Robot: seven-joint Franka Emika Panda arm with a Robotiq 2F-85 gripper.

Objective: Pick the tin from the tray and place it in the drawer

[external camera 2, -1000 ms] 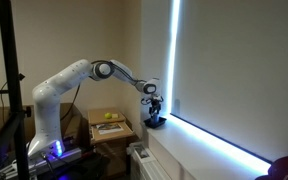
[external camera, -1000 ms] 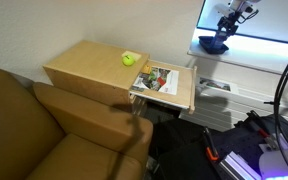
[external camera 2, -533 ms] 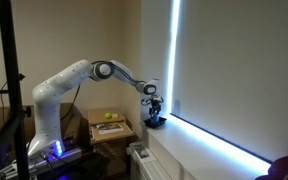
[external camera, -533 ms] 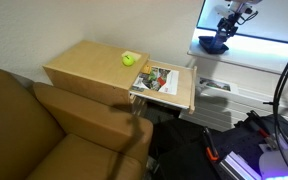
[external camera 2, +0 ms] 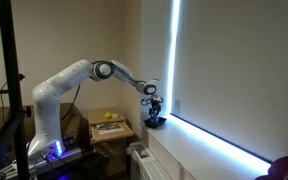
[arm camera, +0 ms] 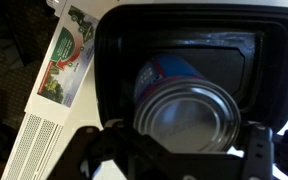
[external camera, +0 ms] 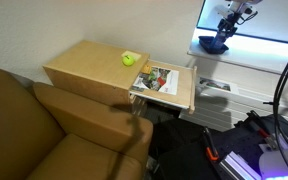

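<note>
Wrist view first: the tin [arm camera: 189, 108] fills about a fifth of the picture, sitting inside the dark blue tray [arm camera: 114, 60]. Its shiny round end faces straight at the camera and a strip of blue label shows above it. So I'd say its long axis runs roughly along the camera's line of sight, leaning a little to the upper left, i.e. more or less standing on end in the tray. The gripper [arm camera: 184, 140] has a dark finger [arm camera: 109, 145] on each side of the tin. I honestly can't tell if they're pinching it yet or just flanking it. What's changed over the last second? Nothing I can spot, the arm looks parked in the same pose in both exterior views, gripper [external camera: 227, 24] low over the tray [external camera: 214, 44]. My read is that it's mid-grasp and the lift hasn't started. The tray isn't on the desk [external camera: 84, 68] at all, it's up on a bright ledge well beyond the desk's drawer-side edge, also visible in an exterior view [external camera 2: 156, 123]. The drawer [external camera: 166, 84] is already pulled out from that edge, colourful prints inside, with a yellow-green ball [external camera: 130, 59] on the desk top near that same edge. So the whole carry-over is still to do.
</note>
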